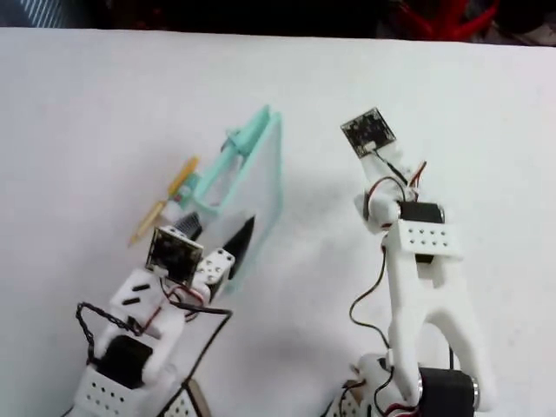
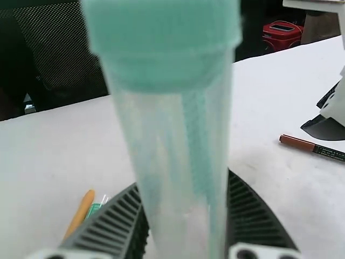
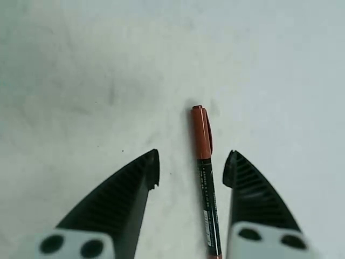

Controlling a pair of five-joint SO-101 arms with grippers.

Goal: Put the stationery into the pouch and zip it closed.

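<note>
A translucent pouch (image 1: 254, 182) with a teal zip edge stands upright on the table, and my left gripper (image 1: 217, 233) is shut on its lower end. In the left wrist view the pouch (image 2: 172, 140) rises between the two black fingers (image 2: 121, 221). A brown-capped pen (image 3: 204, 167) with a black barrel lies flat on the table between the fingers of my open right gripper (image 3: 192, 164), touching neither. That pen (image 2: 312, 147) also lies off to the pouch's side. An orange pen (image 1: 165, 204) and a green item (image 2: 98, 208) rest on the other side of the pouch.
The right arm (image 1: 421, 243) stretches over the white table to the right of the pouch. The table's far edge (image 1: 278, 33) meets a dark background holding red objects (image 2: 283, 29).
</note>
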